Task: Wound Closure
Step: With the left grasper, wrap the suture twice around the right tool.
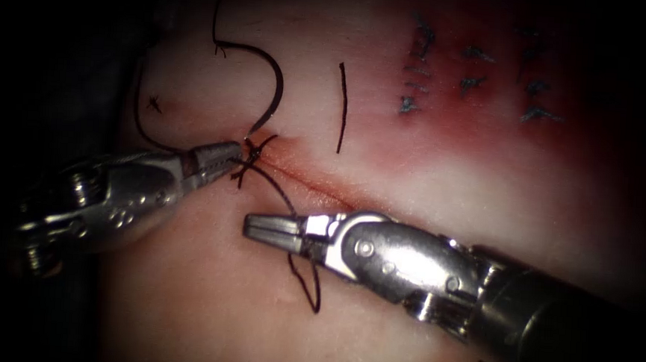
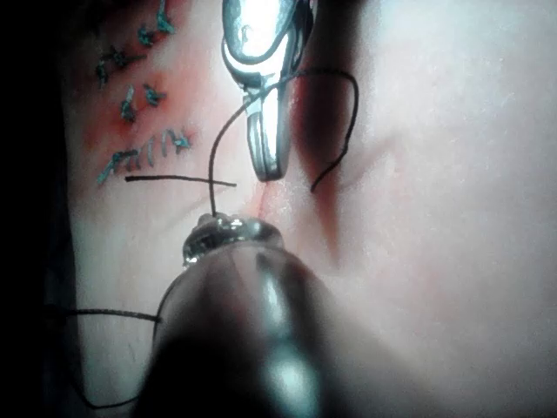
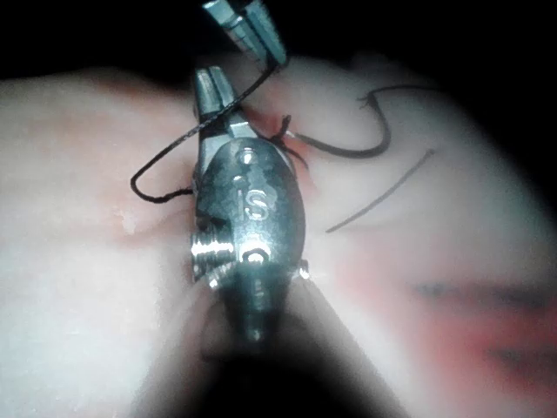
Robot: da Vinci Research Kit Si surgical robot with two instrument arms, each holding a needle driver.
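Note:
The tissue [image 1: 428,172] has a cut [image 1: 315,186] running from a dark knot [image 1: 251,154] down to the right. My left tool [image 1: 233,157] comes in from the left with its jaws shut on the thread at the knot. Below the cut, my right tool [image 1: 259,228] has its jaws shut with nothing between them, and thread [image 1: 304,273] loops around its jaws and hangs below. The curved needle [image 1: 275,88] lies free on the tissue left of and above the cut, one end beside the knot. The needle [image 3: 370,150] and the right tool [image 3: 209,87] also appear in the right wrist view.
A short loose piece of thread [image 1: 341,107] lies to the right of the needle. Blue-green marks [image 1: 419,75] sit on the reddened tissue at the upper right. A long thread [image 1: 141,117] curves along the tissue's left edge to the left tool.

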